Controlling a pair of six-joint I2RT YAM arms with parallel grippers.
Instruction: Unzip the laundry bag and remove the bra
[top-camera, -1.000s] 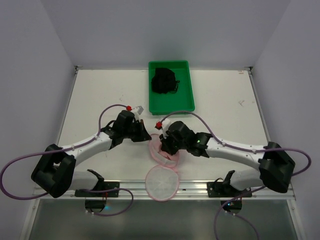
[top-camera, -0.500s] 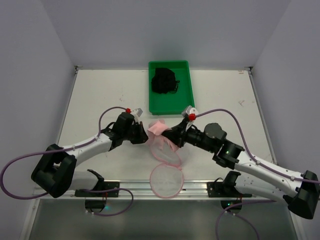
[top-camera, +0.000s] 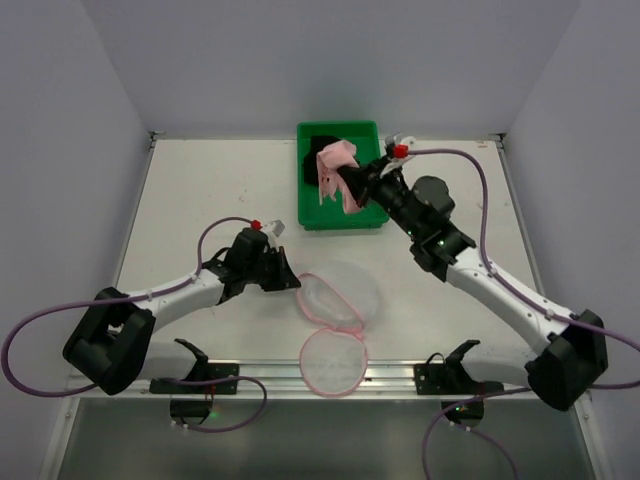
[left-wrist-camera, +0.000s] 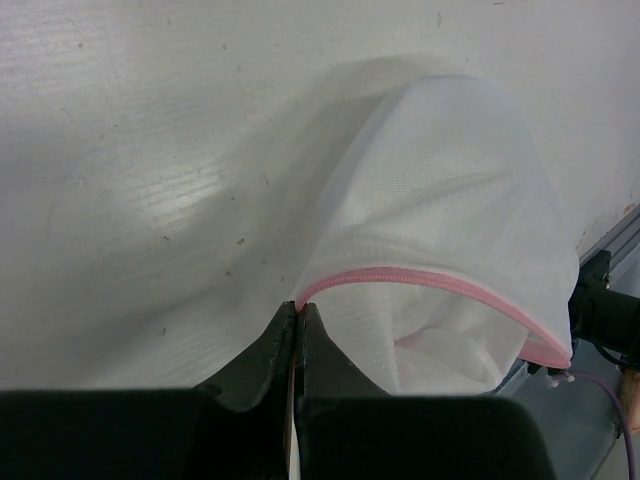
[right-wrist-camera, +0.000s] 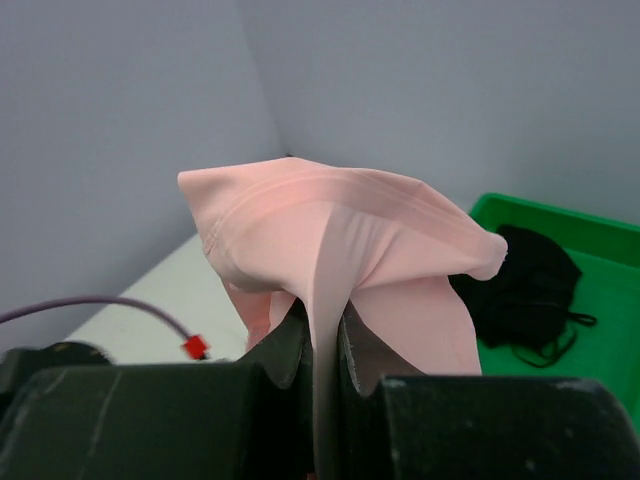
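The laundry bag (left-wrist-camera: 450, 200) is pinched at the end of its pink zipper trim (left-wrist-camera: 430, 279) by the left gripper (left-wrist-camera: 298, 312), jaws pressed tight together. The see-through white mesh is puffed up over the scuffed white table (left-wrist-camera: 140, 150).

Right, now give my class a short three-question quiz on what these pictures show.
1. True or false: the pink bra lies inside the laundry bag.
2. The left jaws are shut on: A) the bag's pink-trimmed edge, B) the bra, C) nothing.
3. Fill in: the black garment lies in the green ____.
Key: 1 false, the right jaws hold it up; 2 A; 3 tray.
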